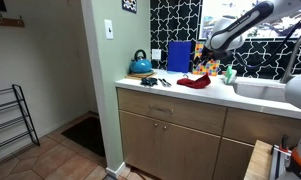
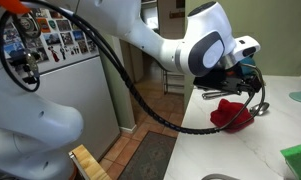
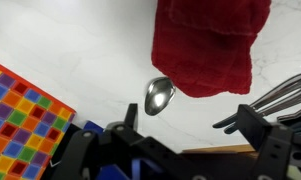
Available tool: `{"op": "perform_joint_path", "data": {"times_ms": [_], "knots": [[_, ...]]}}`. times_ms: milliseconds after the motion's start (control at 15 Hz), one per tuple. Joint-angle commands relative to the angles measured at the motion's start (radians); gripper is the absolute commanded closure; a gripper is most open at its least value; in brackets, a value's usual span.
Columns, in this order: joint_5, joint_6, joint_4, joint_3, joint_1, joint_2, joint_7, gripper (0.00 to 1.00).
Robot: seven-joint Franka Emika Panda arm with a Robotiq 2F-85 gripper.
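In the wrist view only the bowl of the spoon [image 3: 158,96] shows. Its handle runs under the red cloth [image 3: 212,45] and is hidden. The cloth is cut off by the top edge. The shiny metal utensils [image 3: 283,93] at the right are clipped by the frame, so their kind cannot be told. A checkered mat [image 3: 20,118] is cut off at the left.

The claw [image 3: 183,130] stands wide open and holds nothing. It hangs above the white counter [image 3: 70,40], touching neither spoon nor cloth.

The spoon lies flat on the counter, just in front of the claw. Its bowl points toward the claw, and its long axis slants up and right beneath the cloth's lower left corner. In an exterior view the cloth sits mid-counter, between the blue kettle [image 1: 140,64] and the sink [image 1: 260,88].
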Motion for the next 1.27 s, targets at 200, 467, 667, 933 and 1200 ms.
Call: {"op": "perform_joint_path", "data": {"times_ms": [200,467,667,933,1200], "knots": [[0.029,-0.432,0.083,0.348,-0.292,0.017,0.086,0.0],[-0.007,-0.745,0.13,0.522,-0.401,0.094,0.131,0.0],[-0.096,-0.884,0.133,0.543,-0.363,0.169,0.158,0.0],[-0.104,-0.88,0.155,0.504,-0.318,0.17,0.157,0.0],[-0.107,-0.881,0.153,0.506,-0.319,0.175,0.156,0.0]]}}
